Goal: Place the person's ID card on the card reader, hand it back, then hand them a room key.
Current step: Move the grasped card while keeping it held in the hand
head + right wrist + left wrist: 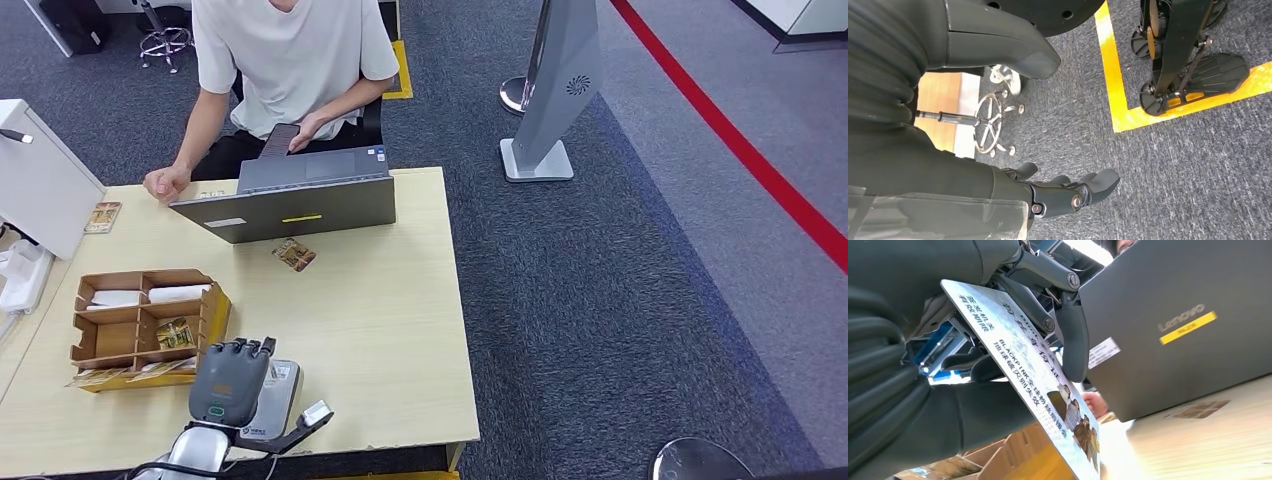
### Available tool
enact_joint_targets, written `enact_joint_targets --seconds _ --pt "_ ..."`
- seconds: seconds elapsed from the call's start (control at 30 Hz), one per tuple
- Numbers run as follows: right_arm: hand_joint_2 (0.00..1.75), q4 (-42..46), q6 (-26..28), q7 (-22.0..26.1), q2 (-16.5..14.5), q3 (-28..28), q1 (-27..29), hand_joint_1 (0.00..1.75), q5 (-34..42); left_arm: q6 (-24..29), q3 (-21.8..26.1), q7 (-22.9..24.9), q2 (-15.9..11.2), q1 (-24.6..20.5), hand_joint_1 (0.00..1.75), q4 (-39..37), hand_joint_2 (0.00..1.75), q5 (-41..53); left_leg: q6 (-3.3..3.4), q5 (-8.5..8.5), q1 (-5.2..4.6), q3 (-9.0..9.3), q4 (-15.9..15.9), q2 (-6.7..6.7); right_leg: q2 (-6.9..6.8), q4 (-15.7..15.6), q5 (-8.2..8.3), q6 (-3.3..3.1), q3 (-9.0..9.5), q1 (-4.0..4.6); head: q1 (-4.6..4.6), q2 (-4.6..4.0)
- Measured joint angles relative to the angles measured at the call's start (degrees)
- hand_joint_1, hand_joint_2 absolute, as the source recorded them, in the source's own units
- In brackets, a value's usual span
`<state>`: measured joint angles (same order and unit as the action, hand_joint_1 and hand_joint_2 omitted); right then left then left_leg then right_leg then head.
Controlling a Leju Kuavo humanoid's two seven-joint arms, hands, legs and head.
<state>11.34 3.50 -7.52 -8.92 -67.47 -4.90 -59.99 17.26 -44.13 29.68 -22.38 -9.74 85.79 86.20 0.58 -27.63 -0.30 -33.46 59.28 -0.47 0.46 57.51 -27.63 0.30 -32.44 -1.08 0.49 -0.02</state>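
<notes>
So the table (380,330) is the anchor here, and the person (290,60) sits at its far side behind the laptop (290,205), which stands open at the far edge. Nearer the robot on the table's left part is the cardboard organizer (145,325), and just right of that, at the near edge, the reader (272,400). The left hand (232,385) hovers right over the reader with its fingers (1073,340) and thumb clamped on the ID card (1038,375), which is tilted, not lying flat yet. The right hand (1068,192) hangs off the table over the carpet, fingers loosely apart with nothing in them. A loose card (294,255) lies on the table just in front of the laptop. My read: we're in step one, card is over the reader but not down. Handing it back and the room key are both still to do.
</notes>
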Motion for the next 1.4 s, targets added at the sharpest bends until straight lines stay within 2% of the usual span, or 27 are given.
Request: enact_joint_targets --seconds 0.3,0.97,1.4 --pt "1.75 0.00 0.00 -0.09 0.00 -0.02 0.00 0.00 0.05 -1.74 -0.02 0.73 -1.86 -0.10 1.75 -0.05 1.75 0.00 0.00 0.00 0.00 0.00 0.00 0.00 0.00 0.00 0.00 0.00 0.00 0.00 -0.01 0.00" --pt "1.75 0.00 0.00 -0.10 0.00 -0.03 0.00 0.00 0.07 -2.54 -0.02 0.57 -2.40 -0.06 1.75 0.01 1.75 0.00 0.00 0.00 0.00 0.00 0.00 0.00 0.00 0.00 0.00 0.00 0.00 0.00 -0.01 0.00" --pt "1.75 0.00 -0.34 0.40 -0.01 -0.53 0.00 0.00 -0.01 -6.08 0.30 -6.26 -1.14 2.12 1.75 0.28 1.75 0.00 0.00 0.00 0.00 -0.01 0.00 -0.01 -0.01 0.00 0.00 0.00 0.01 0.00 -0.01 0.01"
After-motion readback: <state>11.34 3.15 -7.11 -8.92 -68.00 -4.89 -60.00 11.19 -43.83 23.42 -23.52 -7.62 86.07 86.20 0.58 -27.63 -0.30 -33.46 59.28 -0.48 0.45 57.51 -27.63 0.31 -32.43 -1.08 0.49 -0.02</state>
